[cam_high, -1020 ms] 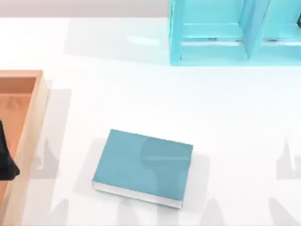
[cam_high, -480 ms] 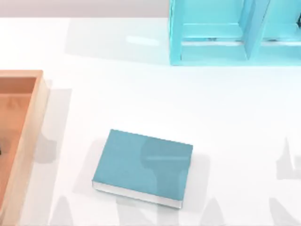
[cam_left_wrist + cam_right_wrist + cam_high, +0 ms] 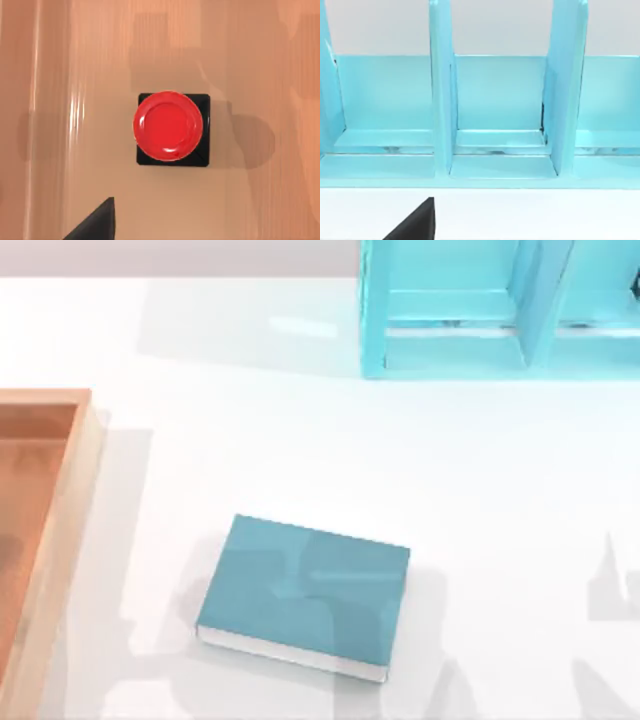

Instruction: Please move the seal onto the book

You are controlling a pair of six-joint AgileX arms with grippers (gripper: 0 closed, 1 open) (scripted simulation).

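White tabletop [image 3: 300,440], crossed by soft shadows. Cyan shelf unit [image 3: 500,310], upper right of the top view. Wooden tray [image 3: 60,540], left edge of that frame. Book [image 3: 305,595], teal, flat, lower centre, nothing on it. Seal [image 3: 172,127], red knob on black base, standing on the tray floor, centre of the left wrist view, untouched. Left gripper above it, right gripper facing the shelves; whether either is open, I cannot tell. Risk: the round glossy knob may slip from an off-centre pinch.
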